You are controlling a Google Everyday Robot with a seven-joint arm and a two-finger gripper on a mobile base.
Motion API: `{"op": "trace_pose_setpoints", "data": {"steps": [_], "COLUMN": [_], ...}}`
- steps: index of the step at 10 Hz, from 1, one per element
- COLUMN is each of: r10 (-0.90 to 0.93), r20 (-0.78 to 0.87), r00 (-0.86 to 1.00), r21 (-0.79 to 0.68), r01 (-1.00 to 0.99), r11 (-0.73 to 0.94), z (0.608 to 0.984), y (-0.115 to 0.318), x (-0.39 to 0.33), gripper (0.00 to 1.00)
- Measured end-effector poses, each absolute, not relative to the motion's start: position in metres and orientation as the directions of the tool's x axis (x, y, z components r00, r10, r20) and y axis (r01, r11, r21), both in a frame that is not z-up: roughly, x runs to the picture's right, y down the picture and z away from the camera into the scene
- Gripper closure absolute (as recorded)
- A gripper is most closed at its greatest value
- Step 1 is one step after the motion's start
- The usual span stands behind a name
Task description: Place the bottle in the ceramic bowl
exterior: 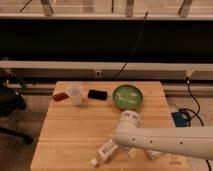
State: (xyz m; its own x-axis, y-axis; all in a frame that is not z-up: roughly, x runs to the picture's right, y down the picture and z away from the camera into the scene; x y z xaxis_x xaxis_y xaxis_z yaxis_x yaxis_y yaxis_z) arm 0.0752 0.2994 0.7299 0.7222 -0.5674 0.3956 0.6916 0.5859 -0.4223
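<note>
Right now the claw [119, 145] is hanging low over the table's [70, 131] front edge, just beside the bottle [106, 151], which is lying on its side. Whether the claw is clamping anything, I cannot tell. The ceramic bowl [128, 96] is sitting well apart, farther back.

The pale wooden bench [70, 130] is open across its left half, from the left edge to the front-left corner. Obstacles line the back edge: a flat reddish-brown item [60, 96], a translucent white cup [75, 94], a flat black rectangular object [97, 94] and, towards the back-right corner, the round glossy green ceramic bowl [128, 96]. A thick white robot arm [170, 142] bars the front-right corner, its gripper [119, 146] low by the small white plastic bottle [106, 151] at the front edge. A flat white packet [153, 154] lies beneath the arm.
</note>
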Motion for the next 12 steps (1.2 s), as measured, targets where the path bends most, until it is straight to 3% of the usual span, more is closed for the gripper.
{"op": "trace_pose_setpoints", "data": {"steps": [6, 7, 12], "r10": [-0.549, -0.541, -0.505], "r20": [0.437, 0.440, 0.462], "r00": [0.713, 0.717, 0.729], "r21": [-0.436, -0.440, -0.433], "r01": [0.701, 0.697, 0.682], "r11": [0.564, 0.566, 0.589], "z": [0.744, 0.746, 0.746], "y": [0.308, 0.308, 0.314], "x": [0.053, 0.054, 0.054], "gripper": [0.20, 0.24, 0.77]}}
